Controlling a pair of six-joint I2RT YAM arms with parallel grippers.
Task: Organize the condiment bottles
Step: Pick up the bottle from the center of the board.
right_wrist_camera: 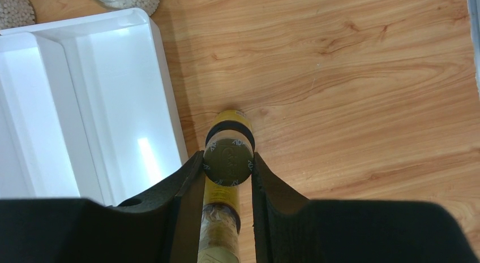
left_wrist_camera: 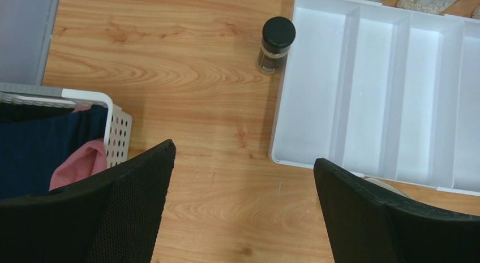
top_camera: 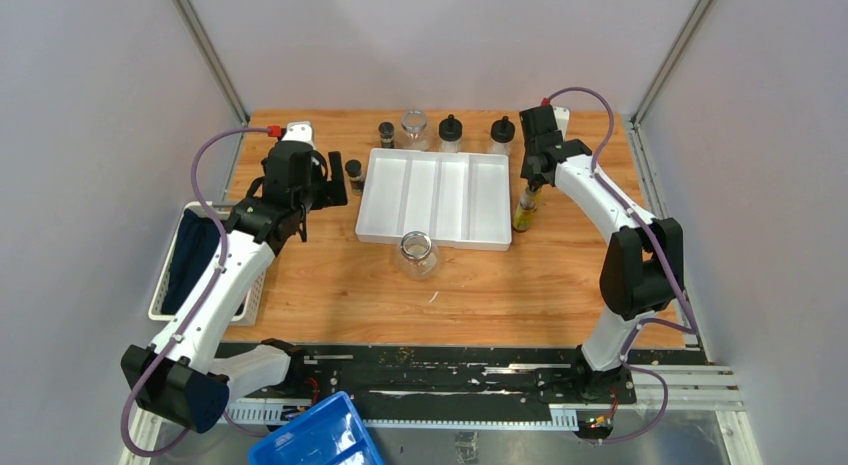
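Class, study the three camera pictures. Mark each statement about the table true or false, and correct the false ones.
1. The white tray holds no bottles. True.
2. The left gripper holds the shaker. False: it is open and empty, and the shaker stands on the table beside the tray.
3. The right gripper grips the oil bottle at its cap. True.
4. Both jars stand behind the tray. False: one glass jar stands behind it, the other in front.
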